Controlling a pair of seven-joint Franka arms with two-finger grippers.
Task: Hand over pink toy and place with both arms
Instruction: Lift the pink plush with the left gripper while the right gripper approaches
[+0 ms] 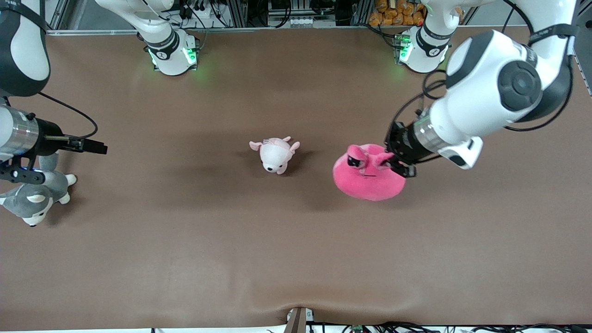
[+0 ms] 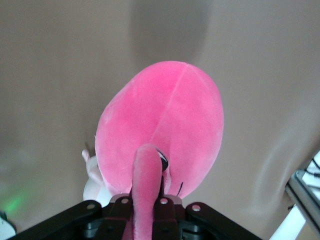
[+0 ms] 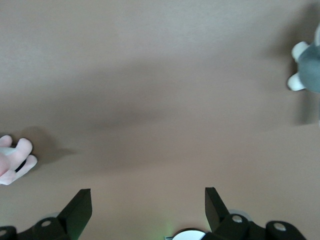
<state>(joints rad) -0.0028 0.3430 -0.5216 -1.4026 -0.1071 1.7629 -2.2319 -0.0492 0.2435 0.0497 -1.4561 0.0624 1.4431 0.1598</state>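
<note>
The pink toy [image 1: 367,178], a round hot-pink plush with half-closed black eyes, hangs high above the table toward the left arm's end, its shadow on the cloth beneath. My left gripper [image 1: 401,164] is shut on one of its floppy ears. In the left wrist view the ear runs between the shut fingers of the left gripper [image 2: 147,210] and the toy's body [image 2: 165,125] fills the middle. My right gripper [image 1: 99,147] moves, open, over the right arm's end of the table. The right wrist view shows nothing between the right gripper's [image 3: 146,192] fingers.
A small pale pink-and-white plush [image 1: 275,155] lies mid-table, beside the pink toy toward the right arm's end. A grey-and-white husky plush [image 1: 34,196] lies under the right arm's wrist. Brown cloth [image 1: 296,259] covers the table.
</note>
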